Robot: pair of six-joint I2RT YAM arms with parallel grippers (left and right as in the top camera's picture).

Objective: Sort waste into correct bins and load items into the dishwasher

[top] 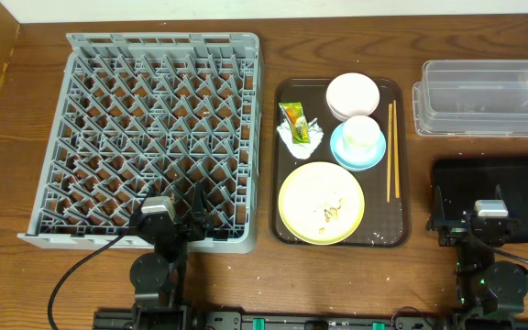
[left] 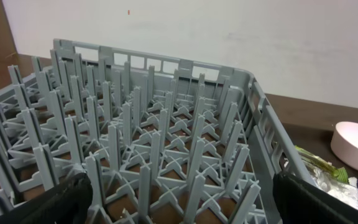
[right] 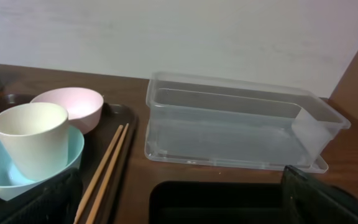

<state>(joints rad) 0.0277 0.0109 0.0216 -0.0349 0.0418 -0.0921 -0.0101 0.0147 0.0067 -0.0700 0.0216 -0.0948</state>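
Sitting on the left of the bench (top: pixel 246 275), the square grey dish rack (top: pixel 145 137) is showing its lattice of upright pegs. The left pincer (left: pixel 182 186) is hanging over the rack's near edge with its jaws spread wide, gripping nothing.

Just right of the rack, the dark-brown tray (top: pixel 282 183) is lying with its long axis running from near to far. At its far left, the green-yellow wrapper (top: pixel 294 122) is lying diagonally, its far end pointing toward the rack, and it is resting on the crumpled white tissue (top: pixel 293 139), partly covering it. The pale-yellow plate (top: pixel 310 197) is filling the tray's near half and carrying whitish crumbs (top: pixel 331 213). At the far end the pink bowl (top: pixel 352 94) is sitting mouth up. Nearer, the small cup (top: pixel 362 133) is standing upright in the light-blue saucer (top: pixel 348 156). The chopsticks (top: pixel 392 151) are lying side by side along the tray's right edge, pointing near to far.

Farther right, the clear tub (top: pixel 489 96) is lying crosswise, with bench wood showing through it. The black tub (top: pixel 493 179) is sitting nearer, also crosswise, and its near edge is being hidden by the right arm. The right pincer (right: pixel 176 186) is hovering there, fully spread and holding nothing. In the right wrist view the wrapper is being cut off at the left edge.
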